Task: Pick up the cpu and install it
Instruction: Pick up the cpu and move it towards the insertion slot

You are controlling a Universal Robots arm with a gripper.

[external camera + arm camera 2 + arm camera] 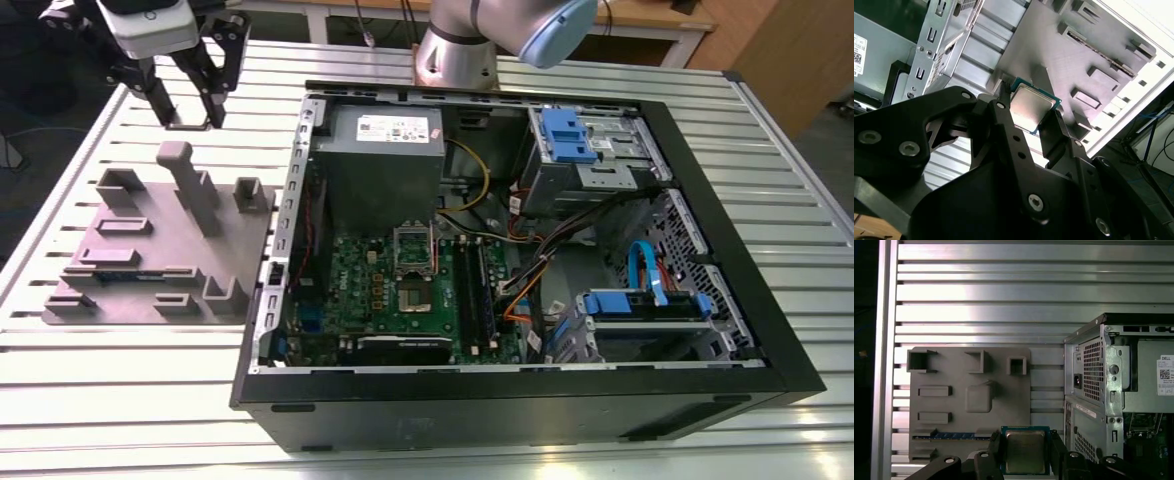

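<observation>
My gripper (187, 112) hangs above the slatted table at the exterior view's far left, past the back edge of the grey fixture tray (147, 250). Its fingers (995, 446) are shut on the cpu (1025, 450), a small square chip with a silver-grey metal top and a green rim, which I see in both wrist views (1031, 106). The chip is lifted clear of the tray (969, 400). To the exterior view's right of the tray lies the open computer case (787, 385), with the green motherboard (387, 295) and its square socket (411, 250) inside.
The tray carries several raised grey holders (187, 185) and a thin dark memory stick (951, 436). In the case sit a grey power supply (380, 135), blue drive cages (581, 140) and loose cables (534, 250). The arm's base (454, 55) stands behind the case.
</observation>
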